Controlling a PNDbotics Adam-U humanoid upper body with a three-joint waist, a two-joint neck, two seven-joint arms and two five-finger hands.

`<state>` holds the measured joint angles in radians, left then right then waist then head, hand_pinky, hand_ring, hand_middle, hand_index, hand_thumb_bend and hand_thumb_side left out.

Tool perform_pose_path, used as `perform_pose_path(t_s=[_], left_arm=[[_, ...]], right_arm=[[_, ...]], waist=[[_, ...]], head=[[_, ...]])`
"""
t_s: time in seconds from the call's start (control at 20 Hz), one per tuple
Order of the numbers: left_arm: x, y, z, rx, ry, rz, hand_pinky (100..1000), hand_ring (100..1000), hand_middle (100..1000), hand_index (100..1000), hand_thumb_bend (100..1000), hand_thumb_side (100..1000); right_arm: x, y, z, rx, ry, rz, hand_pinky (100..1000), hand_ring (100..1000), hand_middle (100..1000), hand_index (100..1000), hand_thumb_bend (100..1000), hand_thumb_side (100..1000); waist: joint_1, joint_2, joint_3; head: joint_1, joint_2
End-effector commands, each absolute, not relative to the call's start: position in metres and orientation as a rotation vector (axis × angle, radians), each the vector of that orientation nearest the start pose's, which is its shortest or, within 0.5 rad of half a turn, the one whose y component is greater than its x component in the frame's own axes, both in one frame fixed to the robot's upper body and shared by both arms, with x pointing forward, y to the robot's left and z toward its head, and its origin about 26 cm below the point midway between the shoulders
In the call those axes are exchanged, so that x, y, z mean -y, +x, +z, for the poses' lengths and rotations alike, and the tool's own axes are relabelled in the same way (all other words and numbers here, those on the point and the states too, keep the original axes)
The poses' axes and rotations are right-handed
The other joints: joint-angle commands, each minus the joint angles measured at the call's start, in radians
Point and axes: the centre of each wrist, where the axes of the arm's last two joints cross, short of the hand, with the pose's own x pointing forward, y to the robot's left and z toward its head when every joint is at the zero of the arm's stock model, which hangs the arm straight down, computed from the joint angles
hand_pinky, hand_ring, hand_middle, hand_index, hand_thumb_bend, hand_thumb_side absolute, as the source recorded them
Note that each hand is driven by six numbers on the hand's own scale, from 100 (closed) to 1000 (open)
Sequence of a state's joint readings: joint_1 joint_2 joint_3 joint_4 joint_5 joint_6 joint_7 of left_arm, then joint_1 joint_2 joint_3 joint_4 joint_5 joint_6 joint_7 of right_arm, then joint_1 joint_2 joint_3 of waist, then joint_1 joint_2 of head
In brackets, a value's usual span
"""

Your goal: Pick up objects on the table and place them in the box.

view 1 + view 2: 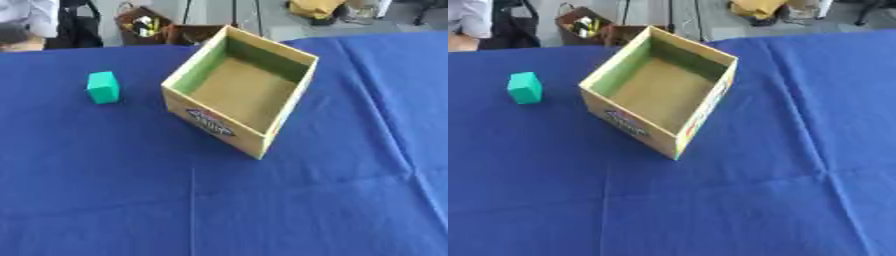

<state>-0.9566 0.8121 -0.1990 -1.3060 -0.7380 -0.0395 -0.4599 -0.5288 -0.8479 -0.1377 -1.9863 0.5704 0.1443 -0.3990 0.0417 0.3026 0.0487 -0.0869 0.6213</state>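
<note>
- A worktop (262,210) covered in a creased blue cloth fills the near part of the scene.
- An open-topped yellow cardboard box (241,90) with green inner walls and a brown floor stands on it near the middle, turned corner-on, a printed label on its near-left wall.
- A small green block (103,87) sits upright on the cloth to the left of the box, apart from it.
- Neither hand shows in either view, so their state cannot be told.

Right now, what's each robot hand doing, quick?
Left robot hand: not in view, so its state cannot be told.
Right robot hand: not in view either, same answer.
</note>
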Motion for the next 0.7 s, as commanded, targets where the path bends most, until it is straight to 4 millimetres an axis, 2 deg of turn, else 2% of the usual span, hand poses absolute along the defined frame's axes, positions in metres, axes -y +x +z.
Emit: perform_pose_path(t_s=[0.05, 0.1, 0.3, 0.45, 0.6, 0.65, 0.7], left_arm=[[-0.328, 0.426, 0.339, 1.387, 1.226, -1.504, 961, 977, 971, 1000, 619, 915], [-0.326, 0.431, 0.336, 1.366, 1.210, -1.527, 960, 969, 968, 1000, 605, 900], [-0.320, 0.447, 0.329, 1.285, 1.155, -1.610, 957, 966, 963, 1000, 673, 906], [-0.318, 0.457, 0.325, 1.222, 1.117, -1.665, 959, 971, 967, 1000, 692, 902], [-0.316, 0.463, 0.322, 1.145, 1.101, -1.701, 960, 972, 962, 1000, 765, 906], [-0.314, 0.465, 0.322, 1.122, 1.096, -1.706, 960, 972, 962, 1000, 765, 906], [-0.313, 0.467, 0.321, 1.102, 1.092, -1.709, 963, 980, 992, 1000, 813, 905]], right_arm=[[0.326, 0.279, 0.356, -2.690, 1.877, -0.432, 801, 908, 837, 848, 100, 1000], [0.326, 0.280, 0.356, -2.692, 1.874, -0.431, 801, 907, 836, 848, 100, 1000], [0.325, 0.280, 0.355, -2.703, 1.866, -0.428, 799, 902, 831, 846, 100, 1000], [0.324, 0.280, 0.355, -2.712, 1.858, -0.427, 799, 900, 827, 846, 100, 1000], [0.323, 0.281, 0.355, -2.720, 1.847, -0.427, 797, 897, 823, 844, 100, 1000], [0.323, 0.281, 0.355, -2.722, 1.843, -0.427, 797, 897, 823, 844, 100, 1000], [0.322, 0.281, 0.355, -2.724, 1.841, -0.427, 797, 895, 820, 843, 100, 1000]], waist=[[-0.002, -0.016, -0.002], [-0.002, -0.015, -0.004], [-0.002, -0.014, -0.008], [-0.002, -0.014, -0.009], [-0.002, -0.014, -0.011], [-0.003, -0.013, -0.011], [-0.003, -0.013, -0.012]], head=[[0.005, -0.014], [0.006, -0.016], [0.010, -0.016], [0.014, -0.016], [0.020, -0.019], [0.022, -0.020], [0.024, -0.022]])
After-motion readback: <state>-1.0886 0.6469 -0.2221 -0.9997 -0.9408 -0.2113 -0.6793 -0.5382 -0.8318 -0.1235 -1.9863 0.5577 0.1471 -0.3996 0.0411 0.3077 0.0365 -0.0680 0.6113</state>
